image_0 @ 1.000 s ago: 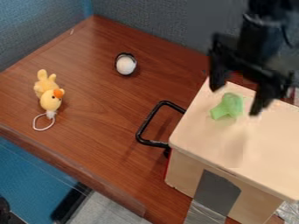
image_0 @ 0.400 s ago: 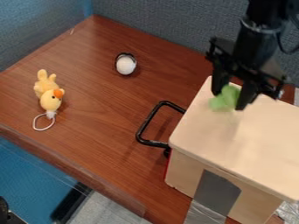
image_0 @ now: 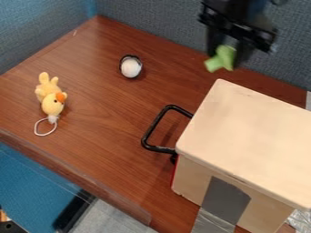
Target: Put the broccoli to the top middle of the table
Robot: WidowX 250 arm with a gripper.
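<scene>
The tool [image_0: 228, 53] is closed down to the width of the broccoli [image_0: 223, 58], one finger on each side, and holds it in the air over the far part of the desk [image_0: 109, 118], beyond the box [image_0: 249, 132]. The broccoli looks like a toy, so probably light and hardly fragile; whether it is stiff plastic or softer foam I cannot tell. Its pale green surface seems smooth, perhaps a little slippery. The thicker middle is the place to grip, with the stubby end sticking out free; a pinch on that end would likely let it pivot.

The desk is reddish-brown, with streaky wood grain. The box is pale and flat-topped, with rounded lid corners, and has a bent black handle [image_0: 155, 124]. The toy animal [image_0: 52, 104] is yellow and looks plush; the ball [image_0: 130, 68] is white and round.
</scene>
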